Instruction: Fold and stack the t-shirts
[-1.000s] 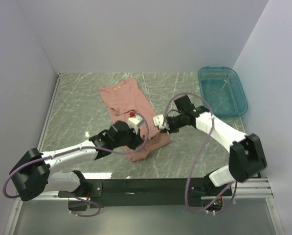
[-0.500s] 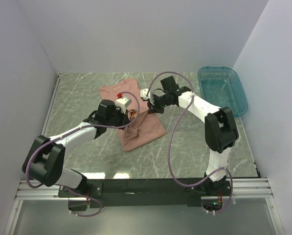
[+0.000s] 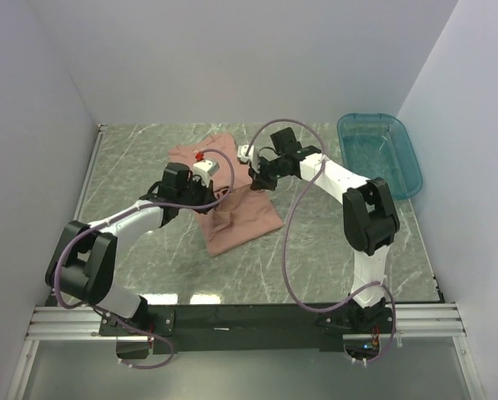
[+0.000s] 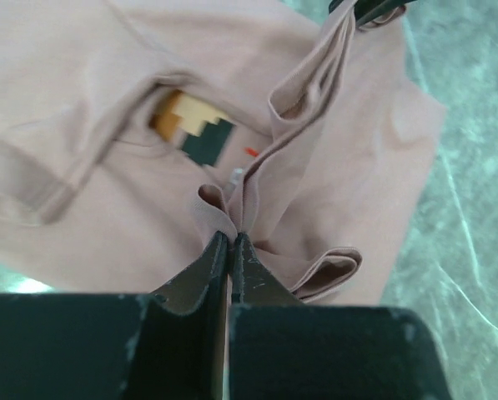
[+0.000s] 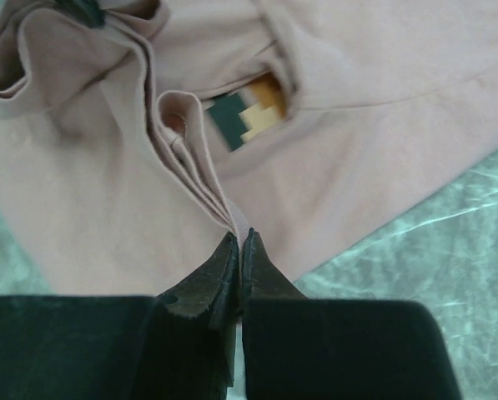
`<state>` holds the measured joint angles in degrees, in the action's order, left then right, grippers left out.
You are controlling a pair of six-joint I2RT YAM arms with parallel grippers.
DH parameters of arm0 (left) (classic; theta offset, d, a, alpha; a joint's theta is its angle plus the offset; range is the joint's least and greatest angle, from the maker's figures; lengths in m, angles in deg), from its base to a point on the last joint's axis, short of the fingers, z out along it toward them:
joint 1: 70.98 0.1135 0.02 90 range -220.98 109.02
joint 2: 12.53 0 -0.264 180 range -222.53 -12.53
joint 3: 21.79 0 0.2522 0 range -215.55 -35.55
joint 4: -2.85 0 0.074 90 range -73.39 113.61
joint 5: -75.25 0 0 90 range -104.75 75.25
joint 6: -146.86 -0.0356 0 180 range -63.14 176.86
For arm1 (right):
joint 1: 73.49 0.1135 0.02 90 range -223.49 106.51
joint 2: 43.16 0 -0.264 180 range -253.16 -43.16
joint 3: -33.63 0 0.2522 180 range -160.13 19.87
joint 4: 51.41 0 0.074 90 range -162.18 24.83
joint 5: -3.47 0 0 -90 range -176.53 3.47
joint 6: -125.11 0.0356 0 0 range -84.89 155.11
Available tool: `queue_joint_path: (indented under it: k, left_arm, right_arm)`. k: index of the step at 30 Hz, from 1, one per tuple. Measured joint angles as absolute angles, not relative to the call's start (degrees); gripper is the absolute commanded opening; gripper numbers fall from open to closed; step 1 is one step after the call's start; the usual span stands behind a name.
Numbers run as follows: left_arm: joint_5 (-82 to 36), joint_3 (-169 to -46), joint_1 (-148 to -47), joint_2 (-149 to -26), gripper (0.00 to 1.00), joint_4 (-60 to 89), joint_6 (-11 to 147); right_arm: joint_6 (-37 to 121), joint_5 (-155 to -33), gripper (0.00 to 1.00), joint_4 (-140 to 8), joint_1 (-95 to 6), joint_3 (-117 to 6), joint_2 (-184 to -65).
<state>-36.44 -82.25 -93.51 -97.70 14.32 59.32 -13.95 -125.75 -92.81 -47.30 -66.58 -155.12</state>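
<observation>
Salmon-pink cloth t-shirt [image 3: 240, 218] with a pixelated orange chest print lies half-folded left of the teal plastic bin [image 3: 379, 157]. The left gripper [image 4: 230, 238] and right gripper [image 5: 238, 237], the 2 pinched fully closed on bunched cloth edges, should move level and together, laying the fold flat without slack.

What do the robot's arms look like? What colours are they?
Both look alike: the left arm and right arm have white tube parts joined by chunky black joints. A thin purple cable loops along each. The left gripper and right gripper have flat black fingers tapering to points.
</observation>
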Motion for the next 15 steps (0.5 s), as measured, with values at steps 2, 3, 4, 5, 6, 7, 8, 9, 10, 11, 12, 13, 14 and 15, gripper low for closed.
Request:
queue_joint_path:
  k: [2,3,4,5,6,7,8,9,10,11,12,13,14,15]
  left_arm:
    - [-36.72,-83.28,-92.2,-98.88,0.0,14.37,59.1]
    - [-36.94,-83.98,-91.56,-99.56,0.0,14.41,59.0]
    - [-37.01,-84.63,-91.06,-100.21,0.0,14.5,58.82]
    - [-37.14,-85.35,-90.56,-100.78,0.0,14.54,58.36]
    - [-37.38,-86.01,-90.1,-101.35,0.0,14.56,57.92]
    - [-37.49,-86.51,-89.73,-101.72,0.0,14.52,57.64]
    - [-37.6,-86.88,-89.38,-102.07,0.0,14.54,57.42]
    - [-37.73,-87.21,-89.09,-102.33,0.0,14.54,57.18]
    - [-37.86,-87.63,-88.79,-102.73,0.0,14.54,56.87]
    - [-37.97,-87.98,-88.55,-103.08,0.0,14.69,56.66]
    - [-38.08,-88.48,-88.2,-103.58,0.0,14.76,56.42]
    - [-38.19,-88.92,-87.91,-104.06,0.01,14.78,56.35]
    - [-38.36,-89.25,-87.67,-104.45,0.01,14.76,56.2]
    - [-38.49,-89.42,-87.37,-104.76,0.0,14.74,56.09]
  right_arm:
    - [-12.35,-124.87,0.0,-92.31,-47.3,-68.68,-156.93]
    - [-11.45,-124.31,0.0,-91.94,-47.3,-69.8,-157.94]
    - [-10.67,-123.69,0.0,-91.72,-47.3,-70.56,-158.7]
    - [-10.16,-123.19,0.0,-91.7,-47.3,-71.09,-159.14]
    - [-9.57,-122.67,0.0,-91.81,-47.28,-71.87,-159.71]
    - [-8.98,-122.23,0.0,-91.74,-47.28,-72.73,-160.26]
    - [-8.53,-121.75,0.0,-91.79,-47.28,-73.69,-160.78]
    - [-8.0,-121.38,0.0,-91.81,-47.23,-74.72,-161.35]
    - [-7.72,-120.94,0.0,-91.81,-47.21,-75.79,-161.89]
    - [-7.48,-120.52,0.0,-91.87,-47.08,-76.68,-162.38]
    - [-7.08,-120.02,0.0,-91.94,-46.99,-77.69,-162.9]
    - [-6.67,-119.67,0.0,-92.05,-46.93,-78.93,-163.58]
    - [-6.45,-119.3,0.0,-92.0,-46.86,-79.98,-164.23]
    - [-6.23,-118.97,0.0,-92.09,-46.75,-81.23,-165.04]
